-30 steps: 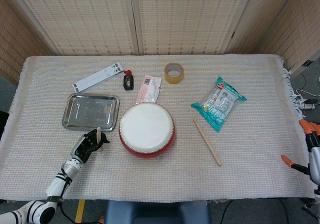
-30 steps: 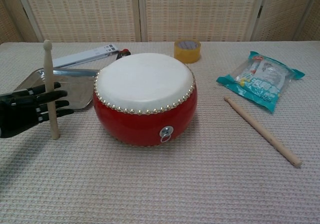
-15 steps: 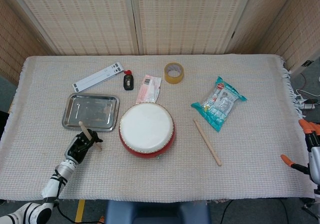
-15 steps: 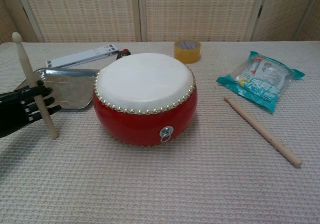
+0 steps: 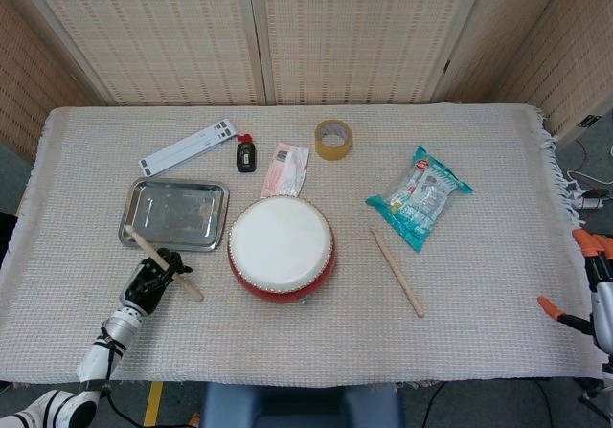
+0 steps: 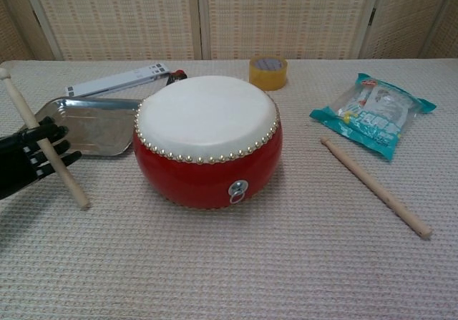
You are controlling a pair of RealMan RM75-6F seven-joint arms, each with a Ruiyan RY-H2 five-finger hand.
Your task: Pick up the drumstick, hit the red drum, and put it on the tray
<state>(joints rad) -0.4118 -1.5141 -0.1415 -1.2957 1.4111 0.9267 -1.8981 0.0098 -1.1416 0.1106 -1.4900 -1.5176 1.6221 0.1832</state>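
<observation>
The red drum [image 5: 281, 246] [image 6: 207, 141] with its white skin stands in the middle of the table. My left hand [image 5: 148, 280] [image 6: 27, 164] is left of it, just in front of the steel tray [image 5: 172, 213] [image 6: 93, 123]. It grips a wooden drumstick [image 5: 187, 287] [image 6: 66, 175] that leans steeply. The stick's head points up and left over the tray's near corner, and its butt is low beside the drum. A second drumstick [image 5: 397, 271] [image 6: 376, 186] lies on the cloth right of the drum. My right hand shows only in the head view.
Behind the drum are a yellow tape roll [image 5: 333, 139] [image 6: 268, 72], a small pink packet [image 5: 284, 169], a black and red item [image 5: 246, 153] and a white strip [image 5: 189, 146]. A teal snack bag [image 5: 420, 196] [image 6: 373, 114] lies at the right. My orange-tipped right hand is at the right edge.
My left hand has drawn back to the left and toward me. The held drumstick has tipped from upright to a steep lean, its head swinging left toward the tray.
</observation>
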